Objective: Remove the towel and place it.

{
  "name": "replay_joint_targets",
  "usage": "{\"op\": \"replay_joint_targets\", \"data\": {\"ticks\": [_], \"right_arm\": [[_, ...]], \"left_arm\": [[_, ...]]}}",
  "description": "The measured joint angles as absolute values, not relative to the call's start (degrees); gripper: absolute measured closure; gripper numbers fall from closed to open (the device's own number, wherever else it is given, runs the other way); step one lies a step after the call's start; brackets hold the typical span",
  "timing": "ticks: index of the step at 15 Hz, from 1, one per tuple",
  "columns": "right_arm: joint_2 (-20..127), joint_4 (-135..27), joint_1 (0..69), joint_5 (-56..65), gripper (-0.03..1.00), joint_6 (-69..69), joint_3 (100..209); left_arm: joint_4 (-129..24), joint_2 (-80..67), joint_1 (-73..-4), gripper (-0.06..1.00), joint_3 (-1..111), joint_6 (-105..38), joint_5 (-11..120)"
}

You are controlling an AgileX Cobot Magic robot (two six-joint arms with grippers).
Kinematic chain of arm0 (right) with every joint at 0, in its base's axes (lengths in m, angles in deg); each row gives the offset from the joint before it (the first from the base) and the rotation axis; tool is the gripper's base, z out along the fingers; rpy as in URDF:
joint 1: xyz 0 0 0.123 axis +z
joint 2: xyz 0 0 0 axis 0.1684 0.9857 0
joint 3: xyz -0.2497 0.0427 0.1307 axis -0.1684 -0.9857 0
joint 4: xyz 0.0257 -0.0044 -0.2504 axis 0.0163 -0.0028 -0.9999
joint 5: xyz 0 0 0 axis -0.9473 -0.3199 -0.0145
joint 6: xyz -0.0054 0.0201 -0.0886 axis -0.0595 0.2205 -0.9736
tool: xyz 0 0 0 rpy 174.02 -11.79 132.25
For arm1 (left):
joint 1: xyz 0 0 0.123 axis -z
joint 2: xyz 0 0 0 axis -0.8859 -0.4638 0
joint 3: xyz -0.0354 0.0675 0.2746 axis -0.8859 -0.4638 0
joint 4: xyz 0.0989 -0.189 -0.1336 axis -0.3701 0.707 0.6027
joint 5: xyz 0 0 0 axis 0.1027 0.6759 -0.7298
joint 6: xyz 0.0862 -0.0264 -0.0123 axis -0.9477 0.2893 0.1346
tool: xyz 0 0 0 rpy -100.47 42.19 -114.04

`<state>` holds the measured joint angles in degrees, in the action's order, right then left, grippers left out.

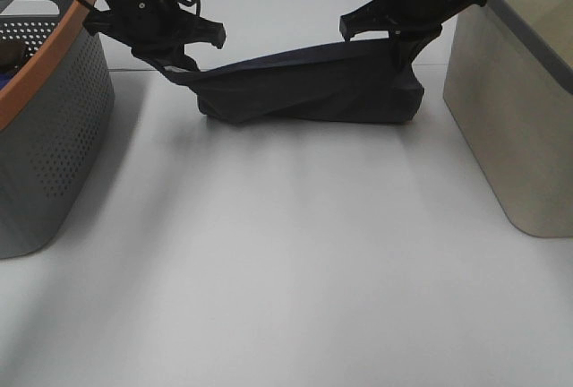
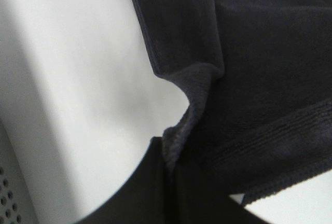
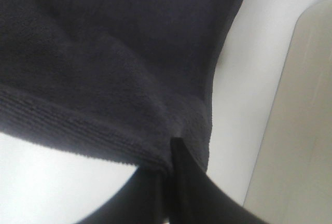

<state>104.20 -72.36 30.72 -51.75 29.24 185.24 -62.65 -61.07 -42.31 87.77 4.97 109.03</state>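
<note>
A dark navy towel [image 1: 309,87] hangs stretched between my two grippers over the back of the white table, its lower fold touching or nearly touching the surface. My left gripper [image 1: 170,69] is shut on the towel's left corner; the left wrist view shows the pinched hem [image 2: 179,138]. My right gripper [image 1: 398,47] is shut on the towel's right corner; the right wrist view shows the cloth [image 3: 104,68] bunched at my fingertips [image 3: 179,149].
A grey perforated basket with an orange rim [image 1: 45,127] stands at the left, with dark items inside. A beige bin [image 1: 515,100] stands at the right, also in the right wrist view [image 3: 295,130]. The white table [image 1: 286,270] spreads in front.
</note>
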Motion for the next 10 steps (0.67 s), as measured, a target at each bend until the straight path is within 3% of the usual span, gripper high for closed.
{"op": "replay_joint_targets", "data": {"ticks": [10], "right_arm": [[104.2, -66.86, 30.55, -55.82, 0.97, 28.61, 175.84]], "left_arm": [[-64.65, -61.24, -38.36, 0.94, 85.19, 5.14, 119.29]]}}
